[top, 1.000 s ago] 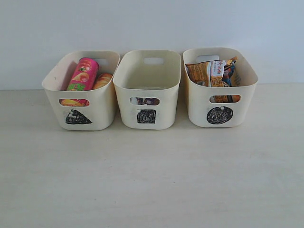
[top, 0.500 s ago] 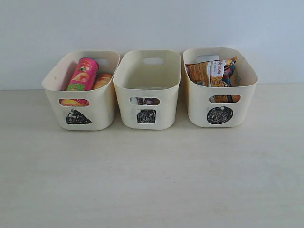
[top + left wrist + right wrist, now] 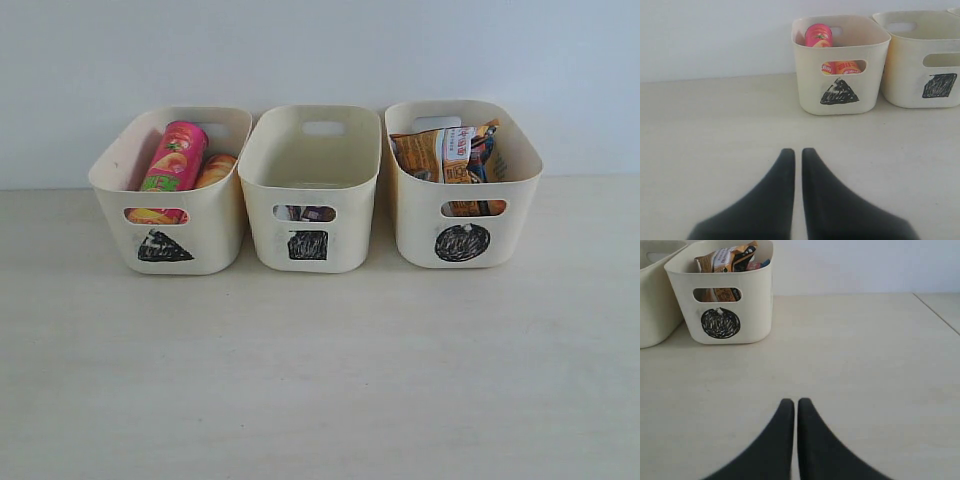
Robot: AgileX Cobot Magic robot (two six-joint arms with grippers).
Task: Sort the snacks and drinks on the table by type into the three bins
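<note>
- The left gripper (image 3: 798,152) hangs low over the table (image 3: 320,400), well short of the bins. Its two black fingers are drawn together with only a thin slit between them, and they grip nothing.
- The triangle bin (image 3: 215,235) stands at the left end of the row, at the back of the table near the wall. It holds both chip tubes. The pink tube (image 3: 175,157) leans back with its top above the rim. The yellow Lay's tube (image 3: 216,168) lies just beside it on the right, lower in the tub. Part of it also shows through the front handle cutout.
- The square bin (image 3: 345,240) is in the middle, close beside its neighbours. From above, only its bare inner walls can be seen. Through the front cutout the dark purple carton (image 3: 319,213) shows low inside. A paler carton (image 3: 288,212) sits to its left, too little seen to read.
- The circle bin (image 3: 415,235) stands at the right end. The orange-brown bag (image 3: 440,152) stands crumpled in it and reaches the rim. The blue bag (image 3: 484,150) is tucked behind it on the right.
- The right gripper (image 3: 795,401) hovers over bare table in front of the circle bin and off to its right. Its fingers are nearly touching and hold nothing.
</note>
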